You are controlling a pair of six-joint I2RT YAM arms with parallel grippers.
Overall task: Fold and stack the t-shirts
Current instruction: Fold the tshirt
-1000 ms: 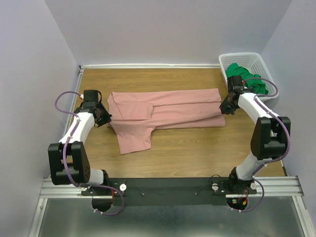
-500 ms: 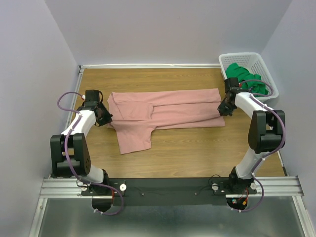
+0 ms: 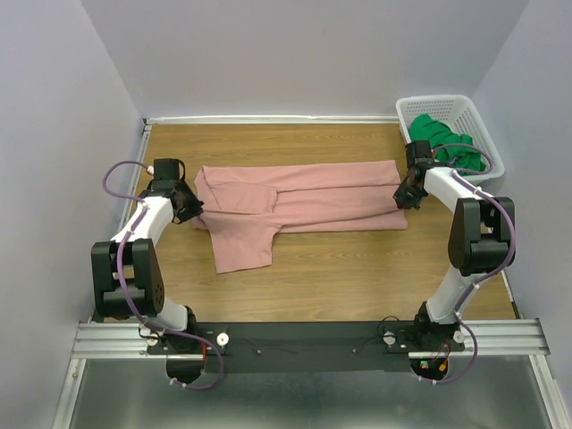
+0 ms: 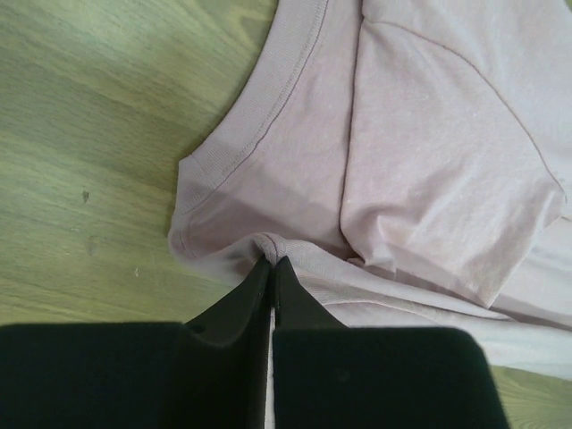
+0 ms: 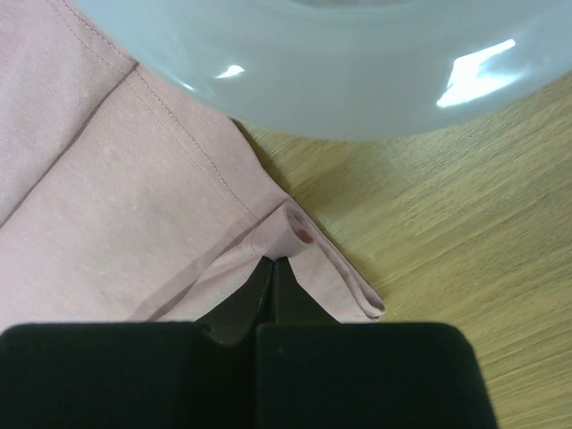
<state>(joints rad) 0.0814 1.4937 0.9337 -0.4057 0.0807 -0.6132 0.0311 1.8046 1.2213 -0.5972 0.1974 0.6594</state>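
Left gripper (image 4: 271,268) jaws together, pinching a bunched edge of the pink t-shirt (image 3: 304,201) by the collar, left-centre of the top view. Right gripper (image 5: 272,266) jaws together too, clamped on a small fold at the shirt's hem corner, right side of the frame. Shirt lies flat on the wooden table (image 3: 357,259), folded into a long band across the middle, one flap sticking down lower left. Green t-shirt (image 3: 447,138) bunched in the white basket (image 3: 435,100), upper right, near the right gripper.
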